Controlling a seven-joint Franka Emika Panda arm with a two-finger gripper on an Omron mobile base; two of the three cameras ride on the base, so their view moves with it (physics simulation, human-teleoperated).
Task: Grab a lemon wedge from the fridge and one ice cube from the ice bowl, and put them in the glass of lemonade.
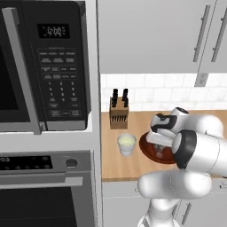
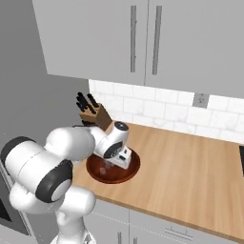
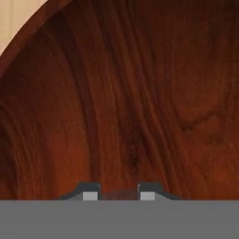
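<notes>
The wooden countertop [image 2: 190,167] runs from the grey wall panel on its left end out to the right, with a white tiled backsplash [image 2: 157,112] along its back edge and pale upper cabinets [image 2: 143,38] above. Most of its right half lies bare, from the middle to the front edge, so the open room is on that side. At the back left corner stands the knife block [image 1: 119,114] with black handles, close to the wall. In front of it, toward the front edge, sits the glass of lemonade [image 1: 126,144], upright, with pale yellow-green contents. Just to the right of the glass, near but apart from it, rests the ice bowl [image 2: 113,167], a shallow reddish-brown wooden dish set at the left part of the counter. The microwave [image 1: 42,66] and the oven [image 1: 44,186] fill the column left of the counter. The arm bends forward and down over the bowl, and the gripper [image 3: 119,195] is lowered inside it, close to the dark wood floor. In the hand view the two fingertips [image 3: 91,193] stand a small gap apart, with a faint pale patch between them that may be the ice cube; whether they pinch anything cannot be told. A small pale shape also shows beneath the hand in the right base view.
</notes>
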